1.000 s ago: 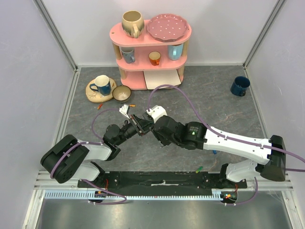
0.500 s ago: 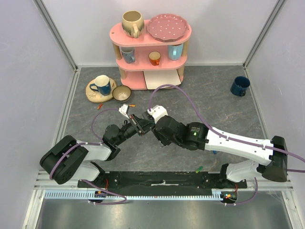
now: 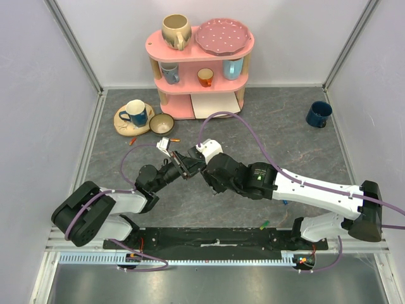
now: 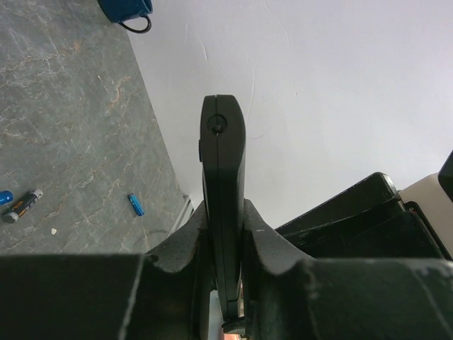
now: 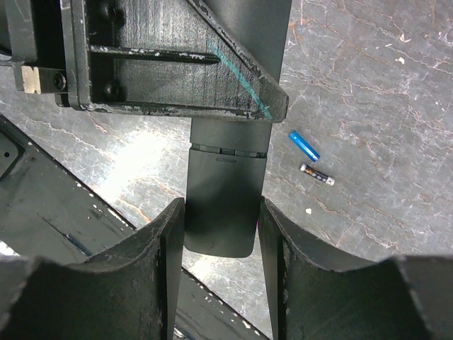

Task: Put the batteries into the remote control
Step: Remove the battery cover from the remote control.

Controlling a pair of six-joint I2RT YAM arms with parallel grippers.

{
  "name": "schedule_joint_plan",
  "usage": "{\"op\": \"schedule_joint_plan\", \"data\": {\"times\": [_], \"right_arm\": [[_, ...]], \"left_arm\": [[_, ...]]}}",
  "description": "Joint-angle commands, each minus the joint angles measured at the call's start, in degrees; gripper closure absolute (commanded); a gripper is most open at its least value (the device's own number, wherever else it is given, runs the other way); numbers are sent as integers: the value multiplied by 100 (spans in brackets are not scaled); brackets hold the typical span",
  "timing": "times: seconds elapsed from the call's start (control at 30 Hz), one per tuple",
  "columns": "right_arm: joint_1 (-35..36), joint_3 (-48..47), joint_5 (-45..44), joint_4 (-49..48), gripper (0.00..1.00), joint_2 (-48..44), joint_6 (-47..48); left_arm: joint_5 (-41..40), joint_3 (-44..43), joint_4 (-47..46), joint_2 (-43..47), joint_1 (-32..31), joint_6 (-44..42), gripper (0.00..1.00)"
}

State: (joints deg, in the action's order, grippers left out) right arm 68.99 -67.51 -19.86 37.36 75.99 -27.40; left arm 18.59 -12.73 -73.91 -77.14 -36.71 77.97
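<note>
Black plastic fills both wrist views: the remote control [image 4: 224, 184] stands on edge above the table [image 3: 285, 126], clamped between the fingers of my left gripper [image 4: 224, 212], which is narrow around it. My right gripper [image 5: 221, 209] straddles the remote's free end with a finger close along each long edge; whether they press on it I cannot tell.

Against a second ago, little differs. The two grippers meet at the same spot near the middle of the table, and the remote keeps its place between them. Only my right arm's elbow has slid a little to the right, and my left shoulder a touch to the left.

Counting loose batteries: my right wrist view shows two lying near each other on the stone-patterned surface, a blue battery [image 5: 304, 146] and a dark battery [image 5: 316, 174] with an orange band. My left wrist view shows three, two blue and one dark. From above, one green battery [image 3: 264, 223] lies just beside the black rail at the near edge. One remote, two grippers.

The dark battery's label print is too small to read.
</note>
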Motion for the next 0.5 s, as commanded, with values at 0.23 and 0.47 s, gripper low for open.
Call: {"op": "schedule_joint_plan", "data": {"times": [0.23,0.47], "right_arm": [[18,106,228,271,48,-224,33],[18,71,18,227,51,-260,6]], "left_arm": [[-101,-116,-264,165,252,-116,98],[-31,-80,-264,121,252,-125,98]]}}
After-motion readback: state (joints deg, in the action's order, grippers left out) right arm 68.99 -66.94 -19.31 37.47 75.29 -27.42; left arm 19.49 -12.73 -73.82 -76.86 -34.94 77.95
